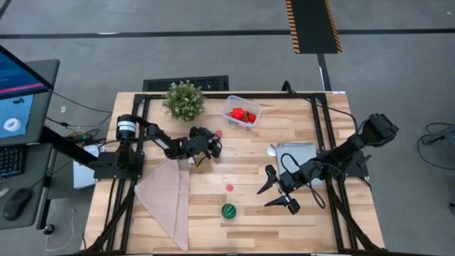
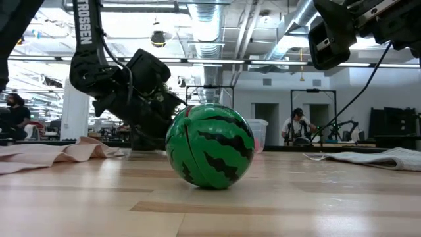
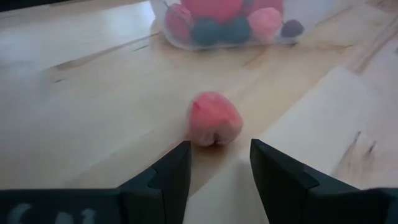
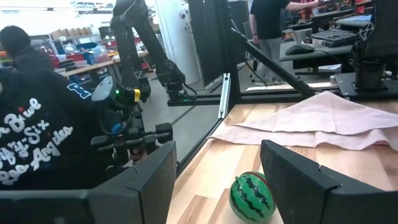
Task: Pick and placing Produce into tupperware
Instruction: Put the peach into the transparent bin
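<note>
Wood table point(image 1: 298, 135), left hand point(image 3: 219, 167) low, open, empty, facing pink fruit point(image 3: 214, 119), right hand point(image 1: 282, 192) open, empty.

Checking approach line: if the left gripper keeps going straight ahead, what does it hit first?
The left gripper, fingers open, points at the pink fruit just ahead; it would likely meet that first. The tub of produce lies farther along the line.

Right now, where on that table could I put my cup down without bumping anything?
The bare wood between the tupperware and the right gripper looks free, as does the front right corner past the watermelon ball. It is crowded around the left gripper, the small red fruit, the plant and the pink cloth.
</note>
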`<act>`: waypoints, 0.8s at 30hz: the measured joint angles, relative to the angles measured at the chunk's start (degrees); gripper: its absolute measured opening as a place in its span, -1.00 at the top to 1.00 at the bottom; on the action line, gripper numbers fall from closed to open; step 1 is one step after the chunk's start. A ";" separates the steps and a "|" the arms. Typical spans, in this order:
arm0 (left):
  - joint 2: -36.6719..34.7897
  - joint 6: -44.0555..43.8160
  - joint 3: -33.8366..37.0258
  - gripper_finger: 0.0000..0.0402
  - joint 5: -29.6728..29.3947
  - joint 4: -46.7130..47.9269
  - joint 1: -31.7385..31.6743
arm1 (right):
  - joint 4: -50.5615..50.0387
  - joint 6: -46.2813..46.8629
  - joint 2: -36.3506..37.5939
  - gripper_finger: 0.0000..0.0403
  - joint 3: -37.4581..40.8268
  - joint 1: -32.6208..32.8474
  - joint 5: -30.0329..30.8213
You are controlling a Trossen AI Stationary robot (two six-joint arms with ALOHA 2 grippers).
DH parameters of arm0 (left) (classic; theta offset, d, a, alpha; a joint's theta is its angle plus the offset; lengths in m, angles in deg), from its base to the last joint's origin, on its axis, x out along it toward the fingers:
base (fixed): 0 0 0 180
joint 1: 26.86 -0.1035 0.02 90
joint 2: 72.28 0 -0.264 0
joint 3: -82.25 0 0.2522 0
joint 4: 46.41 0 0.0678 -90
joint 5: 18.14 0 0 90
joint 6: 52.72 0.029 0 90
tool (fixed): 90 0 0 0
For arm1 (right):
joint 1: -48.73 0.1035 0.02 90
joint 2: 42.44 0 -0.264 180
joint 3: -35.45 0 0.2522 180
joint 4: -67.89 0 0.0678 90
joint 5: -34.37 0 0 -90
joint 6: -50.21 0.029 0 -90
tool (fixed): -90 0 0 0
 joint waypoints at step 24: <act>8.29 3.19 -3.61 0.23 4.09 -6.32 -4.43 | -0.91 1.19 0.00 -0.27 0.00 -0.04 -0.04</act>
